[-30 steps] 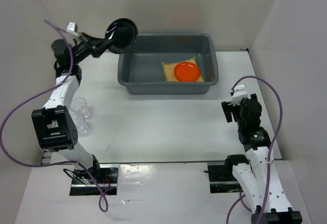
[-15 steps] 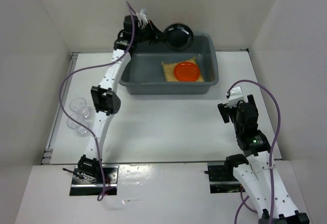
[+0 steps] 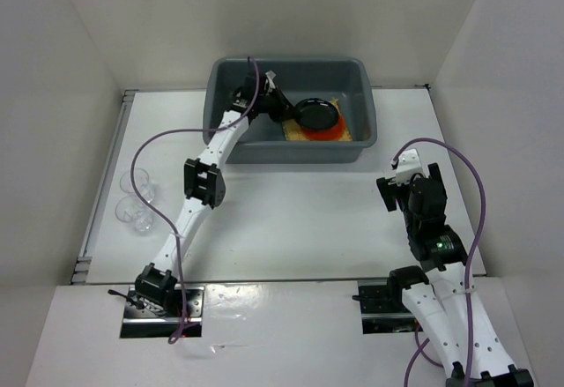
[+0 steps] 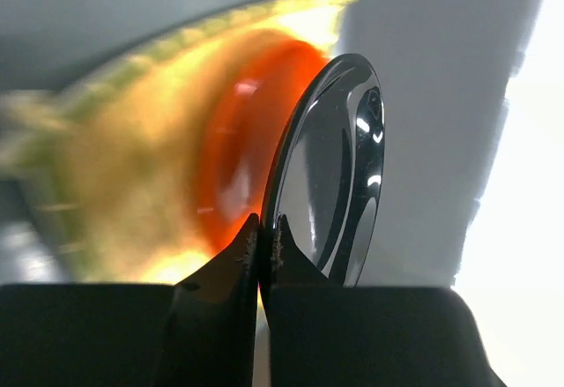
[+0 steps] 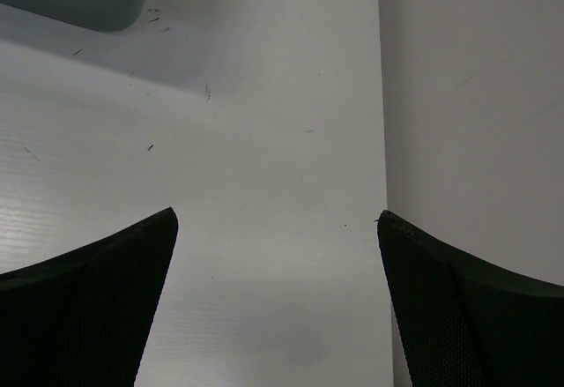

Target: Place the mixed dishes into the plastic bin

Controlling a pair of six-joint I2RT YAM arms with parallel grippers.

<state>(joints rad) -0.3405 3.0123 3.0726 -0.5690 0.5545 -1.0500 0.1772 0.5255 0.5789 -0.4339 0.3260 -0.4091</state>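
Two small clear glasses (image 3: 135,198) were seen standing well to the left of the large rectangular grey plastic bin (image 3: 371,114). Inside the bin, the left gripper (image 4: 264,228) was clamped on the rim of the small round black plate (image 4: 339,167). The plate was held tilted, just above the small round orange plate (image 4: 231,153) lying on the square tan woven mat (image 4: 123,167). Right of the bin and nearer, the right gripper (image 5: 278,219) was spread wide above the white table (image 5: 264,96).
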